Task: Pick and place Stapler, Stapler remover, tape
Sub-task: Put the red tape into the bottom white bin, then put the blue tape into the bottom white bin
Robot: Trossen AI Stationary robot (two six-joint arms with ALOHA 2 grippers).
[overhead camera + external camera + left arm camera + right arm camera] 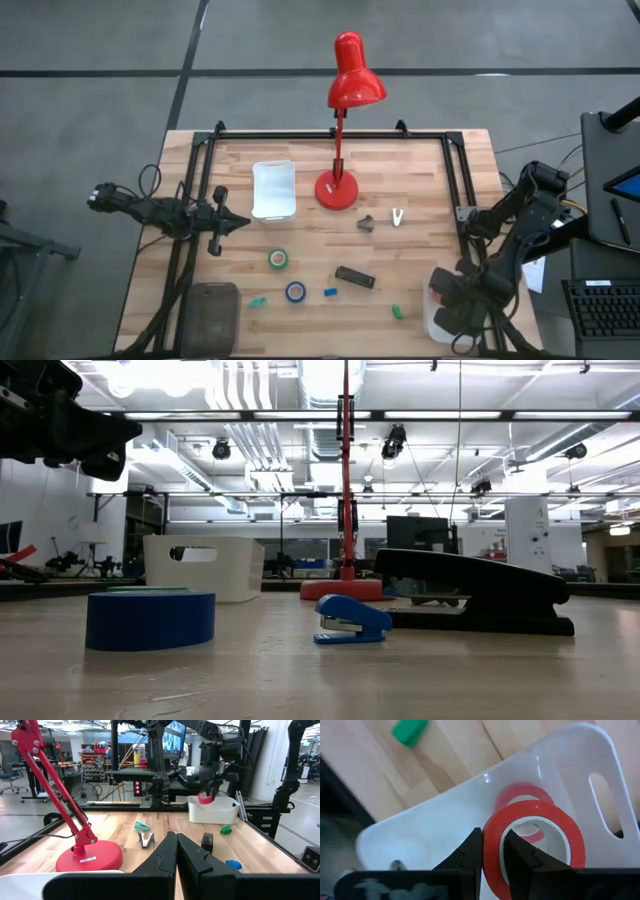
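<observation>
On the pale wooden tabletop (420, 190), we have our right gripper (492, 851) hanging over the white bin (470, 815) at the table's right front corner, its fingers pinching the wall of a red tape roll (532, 845). The bin's floor lies straight beneath the roll, where another red roll (522, 795) already lies, so we judge the coming move to be a simple release downward. Our left gripper (176, 851) waits at the table's left edge, fingers pressed together and empty. The black stapler (354, 277) lies nearer our right gripper, to its left on the boards, long axis running roughly across the table.
</observation>
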